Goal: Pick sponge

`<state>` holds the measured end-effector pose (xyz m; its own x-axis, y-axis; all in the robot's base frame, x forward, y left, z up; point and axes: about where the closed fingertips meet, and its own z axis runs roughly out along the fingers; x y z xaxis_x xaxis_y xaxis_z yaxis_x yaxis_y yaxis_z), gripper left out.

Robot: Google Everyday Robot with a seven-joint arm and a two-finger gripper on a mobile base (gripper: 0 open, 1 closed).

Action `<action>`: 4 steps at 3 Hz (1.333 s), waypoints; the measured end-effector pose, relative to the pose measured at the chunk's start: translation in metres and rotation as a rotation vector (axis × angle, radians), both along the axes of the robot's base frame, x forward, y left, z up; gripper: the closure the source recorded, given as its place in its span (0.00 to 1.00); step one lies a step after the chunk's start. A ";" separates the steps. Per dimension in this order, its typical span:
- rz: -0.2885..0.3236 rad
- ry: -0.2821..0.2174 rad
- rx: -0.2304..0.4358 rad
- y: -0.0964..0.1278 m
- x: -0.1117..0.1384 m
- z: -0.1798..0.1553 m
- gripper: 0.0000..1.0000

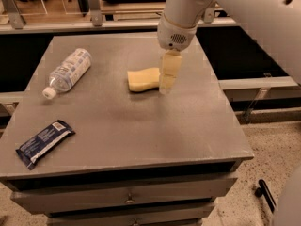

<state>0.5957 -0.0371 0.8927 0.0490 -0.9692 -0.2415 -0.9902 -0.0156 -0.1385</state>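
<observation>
The sponge (142,79) is a pale yellow foam block with pinched-in sides. It lies flat on the grey table top (141,126), a little behind the middle. My gripper (165,84) hangs down from the white arm (181,18) and points at the table. It stands at the sponge's right end and covers that end in this view. I cannot tell whether it touches the sponge.
A clear plastic bottle (68,71) lies on its side at the table's left, cap toward the front. A dark blue snack packet (44,143) lies near the front left corner. The table has drawers (127,199) below. A rail and shelving stand behind it.
</observation>
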 end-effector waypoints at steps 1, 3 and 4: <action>-0.004 -0.002 -0.035 0.009 0.009 -0.013 0.00; 0.014 0.021 -0.114 0.027 0.010 -0.044 0.18; 0.024 0.054 -0.123 0.033 0.003 -0.056 0.38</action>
